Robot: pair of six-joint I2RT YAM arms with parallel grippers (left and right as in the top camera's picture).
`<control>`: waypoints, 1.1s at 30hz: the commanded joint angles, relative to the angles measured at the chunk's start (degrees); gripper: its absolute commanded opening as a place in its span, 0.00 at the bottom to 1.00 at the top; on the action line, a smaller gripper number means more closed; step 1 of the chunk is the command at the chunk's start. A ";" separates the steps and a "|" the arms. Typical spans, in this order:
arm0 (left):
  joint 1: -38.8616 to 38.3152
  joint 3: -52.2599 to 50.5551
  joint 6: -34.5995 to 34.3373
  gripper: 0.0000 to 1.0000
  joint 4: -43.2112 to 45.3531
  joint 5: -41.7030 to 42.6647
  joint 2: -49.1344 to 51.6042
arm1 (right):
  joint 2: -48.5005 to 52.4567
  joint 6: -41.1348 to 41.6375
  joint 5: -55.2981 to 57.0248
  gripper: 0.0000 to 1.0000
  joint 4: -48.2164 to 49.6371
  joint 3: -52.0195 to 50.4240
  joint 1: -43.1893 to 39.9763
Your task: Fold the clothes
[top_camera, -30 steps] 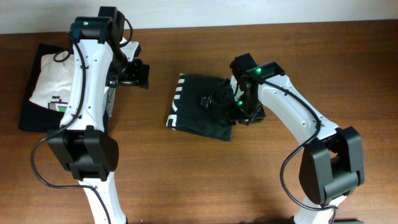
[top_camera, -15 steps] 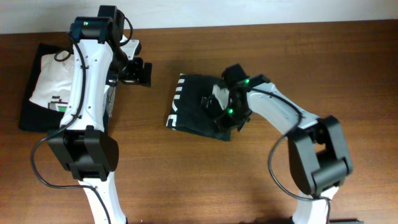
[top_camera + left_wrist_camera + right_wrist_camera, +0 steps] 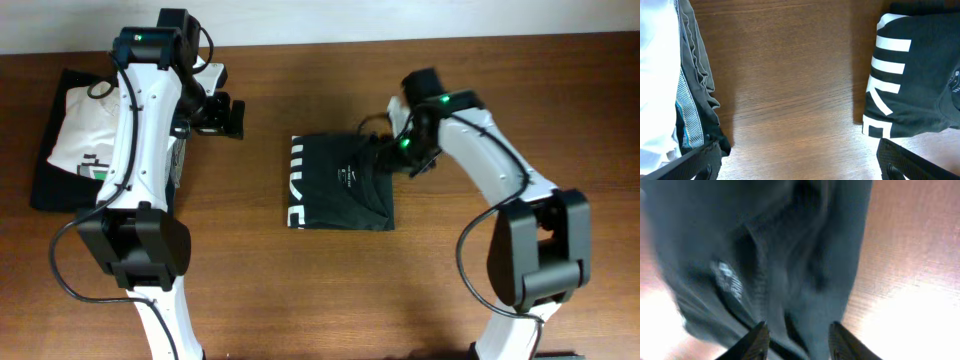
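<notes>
The dark near-black T-shirt [image 3: 335, 190] lies folded into a flat rectangle mid-table, with white printed stripes along its left edge. It also shows in the left wrist view [image 3: 925, 75] and fills the right wrist view [image 3: 765, 240]. My right gripper [image 3: 398, 155] is at the shirt's upper right corner, its fingers [image 3: 797, 340] part open around a fold of the cloth. My left gripper [image 3: 228, 115] is open and empty over bare wood [image 3: 795, 165], between the shirt and the pile on the left.
A white tee with green print [image 3: 80, 130] lies on a black folded garment [image 3: 50, 185] at the far left; their edges show in the left wrist view [image 3: 695, 85]. Bare wooden table [image 3: 450, 290] surrounds the shirt.
The shirt was bunched and tilted; now it lies flat and square, shifted a little right and toward the front. My right gripper moved toward the back to its corner. The left arm has not moved.
</notes>
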 commanded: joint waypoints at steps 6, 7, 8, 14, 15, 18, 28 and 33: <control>0.28 1.05 0.70 0.99 0.98 0.81 -1.92 | 3.34 2.38 -11.91 0.33 8.59 0.85 5.16; 0.28 1.05 0.70 0.99 0.98 0.81 -1.92 | 4.63 3.19 -11.93 0.34 9.33 0.85 5.99; 0.28 1.05 0.70 0.99 0.94 0.81 -1.92 | 6.01 4.81 -11.93 0.36 10.36 0.85 6.54; 0.28 1.05 0.70 0.99 1.25 0.83 -1.92 | 9.55 1.62 -19.39 0.38 12.85 0.85 6.95; 0.28 1.05 0.70 0.99 1.53 0.83 -1.92 | 9.55 -0.33 -21.97 0.40 13.77 0.85 7.30; 0.28 1.05 0.68 0.99 1.57 0.85 -1.92 | 9.55 -1.20 -23.34 0.31 18.08 0.85 7.65; 0.28 1.05 0.70 0.99 1.42 0.81 -1.92 | 3.41 -2.67 -16.87 0.04 3.28 1.03 -3.17; 0.13 1.05 0.68 0.99 1.62 0.87 -1.92 | 2.78 -4.13 -10.56 0.21 -3.52 1.03 -6.03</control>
